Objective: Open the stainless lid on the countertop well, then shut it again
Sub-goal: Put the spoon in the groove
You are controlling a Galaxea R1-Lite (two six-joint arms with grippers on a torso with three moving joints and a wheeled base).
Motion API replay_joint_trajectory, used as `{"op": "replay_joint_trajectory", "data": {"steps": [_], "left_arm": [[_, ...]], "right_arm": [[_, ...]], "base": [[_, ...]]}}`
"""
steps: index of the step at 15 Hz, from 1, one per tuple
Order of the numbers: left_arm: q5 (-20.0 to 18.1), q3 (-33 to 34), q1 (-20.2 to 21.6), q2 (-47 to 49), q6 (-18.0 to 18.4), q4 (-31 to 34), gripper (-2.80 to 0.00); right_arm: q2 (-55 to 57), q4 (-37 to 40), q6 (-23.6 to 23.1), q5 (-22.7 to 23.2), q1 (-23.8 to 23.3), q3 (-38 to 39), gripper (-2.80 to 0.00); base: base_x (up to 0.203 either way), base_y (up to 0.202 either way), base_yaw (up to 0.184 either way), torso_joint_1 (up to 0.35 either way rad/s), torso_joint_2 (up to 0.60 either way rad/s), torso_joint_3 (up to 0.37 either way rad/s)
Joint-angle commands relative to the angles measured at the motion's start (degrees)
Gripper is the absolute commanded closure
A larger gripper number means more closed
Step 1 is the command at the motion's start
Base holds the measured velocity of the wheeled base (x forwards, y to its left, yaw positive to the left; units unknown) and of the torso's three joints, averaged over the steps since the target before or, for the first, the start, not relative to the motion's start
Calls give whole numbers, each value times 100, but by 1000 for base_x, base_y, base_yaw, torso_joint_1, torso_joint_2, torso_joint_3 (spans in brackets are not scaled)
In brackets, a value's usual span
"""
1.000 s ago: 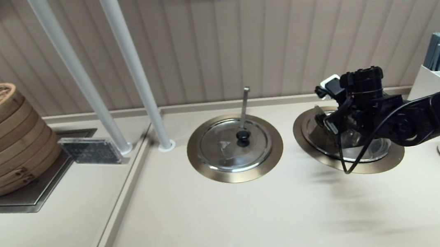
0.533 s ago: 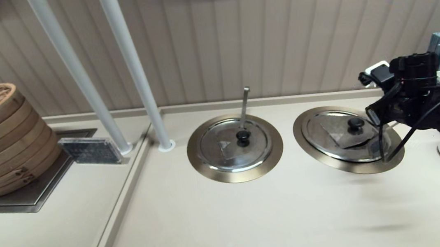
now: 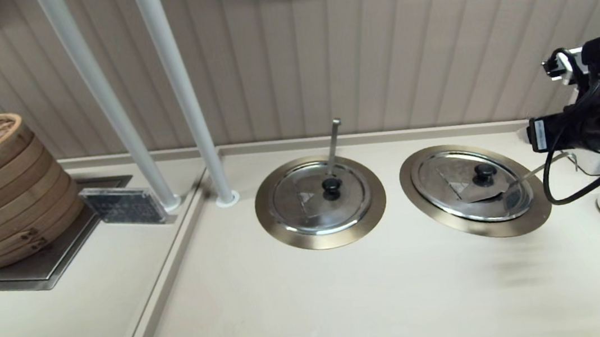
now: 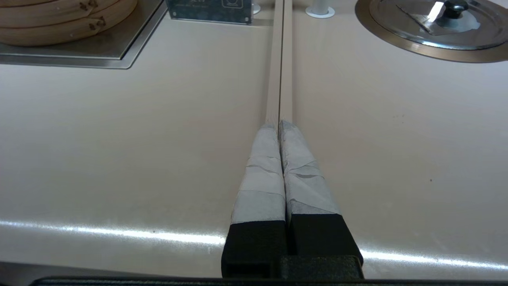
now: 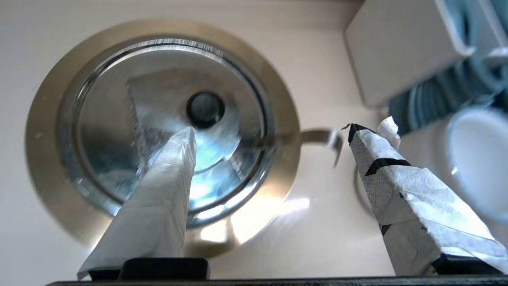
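The stainless lid point(image 3: 472, 185) is seated flat on the countertop well point(image 3: 531, 213) at the table's point(image 3: 315, 302) right, its ladle handle point(image 3: 538, 170) slanting toward the right. The right tool point(image 5: 270, 137) is held above it, spread wide and apparently empty. The left tool point(image 4: 279, 126) is pressed together over the table.

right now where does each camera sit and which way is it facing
Head view: high on the robot, looking forward and down at the countertop; the right arm shows at its right edge.
Left wrist view: low over the counter behind the shut left gripper, facing forward along the counter.
Right wrist view: above the stainless lid in the countertop well, between the open right gripper jaws.
Head and right wrist views share that lid.
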Motion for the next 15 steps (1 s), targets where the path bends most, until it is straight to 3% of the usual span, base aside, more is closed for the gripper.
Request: {"op": "replay_joint_trajectory", "data": {"steps": [1, 2, 3, 8, 10, 15], "left_arm": [[1, -4, 1, 0, 2, 7, 0], [1, -1, 1, 0, 2, 3, 0], [1, -4, 1, 0, 2, -1, 0], [1, -4, 1, 0, 2, 7, 0], [1, -4, 1, 0, 2, 8, 0], [1, -4, 1, 0, 2, -1, 0]], "right_arm": [[-383, 1485, 1449, 664, 83, 39, -280], [-411, 1691, 1928, 922, 63, 128, -280], [-328, 1743, 2114, 1009, -14, 304, -280], [432, 1742, 2603, 1572, -525, 14, -280], [825, 1741, 2664, 1804, -739, -227, -280], [2153, 1741, 2747, 1856, -1017, -1415, -280]], "base": [[0, 0, 0, 0, 0, 0], [0, 0, 0, 0, 0, 0], [0, 0, 0, 0, 0, 0], [0, 0, 0, 0, 0, 0], [0, 0, 0, 0, 0, 0], [0, 0, 0, 0, 0, 0]]}}
